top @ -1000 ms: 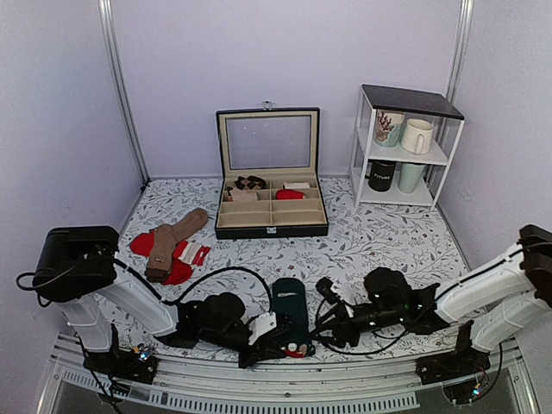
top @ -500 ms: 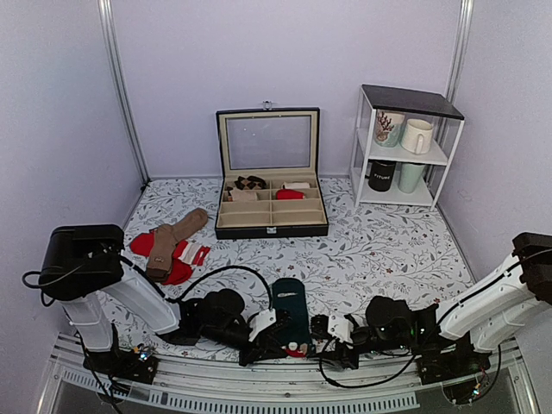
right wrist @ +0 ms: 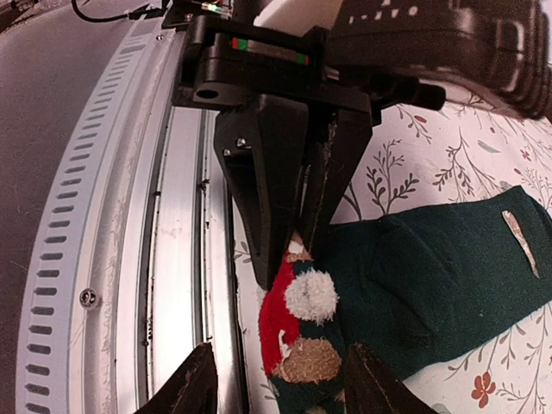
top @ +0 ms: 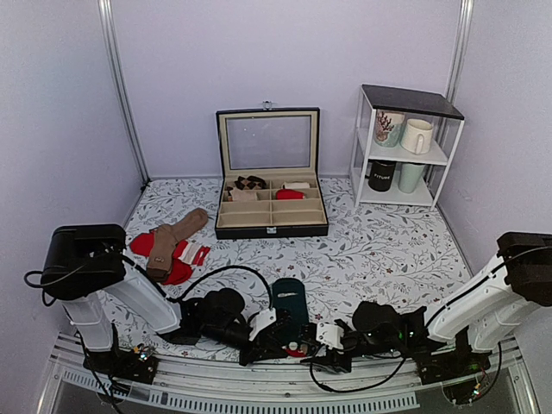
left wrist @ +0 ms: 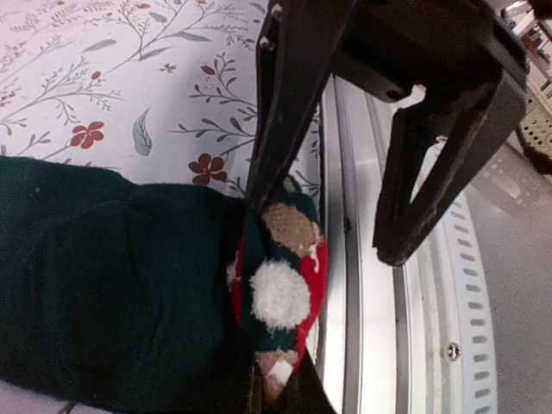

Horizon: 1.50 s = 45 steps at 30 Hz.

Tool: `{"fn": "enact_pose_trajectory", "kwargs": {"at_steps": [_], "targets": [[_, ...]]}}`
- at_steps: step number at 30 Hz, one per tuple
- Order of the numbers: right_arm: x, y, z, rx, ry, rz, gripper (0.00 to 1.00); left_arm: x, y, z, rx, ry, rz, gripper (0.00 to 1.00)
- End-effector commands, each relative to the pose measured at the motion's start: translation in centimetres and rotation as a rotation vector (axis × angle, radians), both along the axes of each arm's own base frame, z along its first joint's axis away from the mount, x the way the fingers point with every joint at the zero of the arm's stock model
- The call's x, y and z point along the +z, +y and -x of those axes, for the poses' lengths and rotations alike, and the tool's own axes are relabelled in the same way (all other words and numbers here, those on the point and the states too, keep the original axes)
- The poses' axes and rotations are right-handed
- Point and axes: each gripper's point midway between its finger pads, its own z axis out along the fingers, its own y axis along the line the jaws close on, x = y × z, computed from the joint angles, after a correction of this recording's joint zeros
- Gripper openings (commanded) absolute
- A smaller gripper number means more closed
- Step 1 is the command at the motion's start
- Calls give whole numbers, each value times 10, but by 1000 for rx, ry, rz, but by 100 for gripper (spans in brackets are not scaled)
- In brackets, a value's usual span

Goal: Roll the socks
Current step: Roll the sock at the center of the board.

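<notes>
The socks [top: 289, 304] are dark teal-green and lie flat near the table's front edge. One end is patterned in red, brown and white with a white pompom [left wrist: 278, 293]. My left gripper [left wrist: 272, 379] is shut on that patterned end, and its black fingers also show in the right wrist view [right wrist: 306, 233]. My right gripper [right wrist: 285, 384] is open, its two fingers standing either side of the same patterned end [right wrist: 306, 345] without closing on it. In the top view the right gripper [top: 321, 345] sits just right of the left gripper [top: 280, 338].
A metal rail [top: 259, 392] runs along the front edge, right under both grippers. Tan-brown socks [top: 168, 241] lie on red socks [top: 140, 244] at the left. A black compartment box [top: 272, 226] stands open at the back, with a white shelf of mugs [top: 405, 147] to its right.
My right arm has dropped and swung left toward the front edge, bringing its gripper up to the socks' patterned end with the jaws wider. The left gripper has kept its grip.
</notes>
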Motion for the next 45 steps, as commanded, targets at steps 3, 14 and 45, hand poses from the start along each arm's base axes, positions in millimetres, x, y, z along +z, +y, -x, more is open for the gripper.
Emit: {"fn": "enact_pose_trajectory", "kwargs": {"at_steps": [3,14,45], "targets": [[-15,9,-2,-13,-8,45,49,-56,38,11,9,87,-230,0],[-45,-5,-2,-74,73,134,19,-53,36,9,13,85,-214,0],[-79,-34,13,-164,852,367,4,26,11,5,-32,-322,2,35]]}}
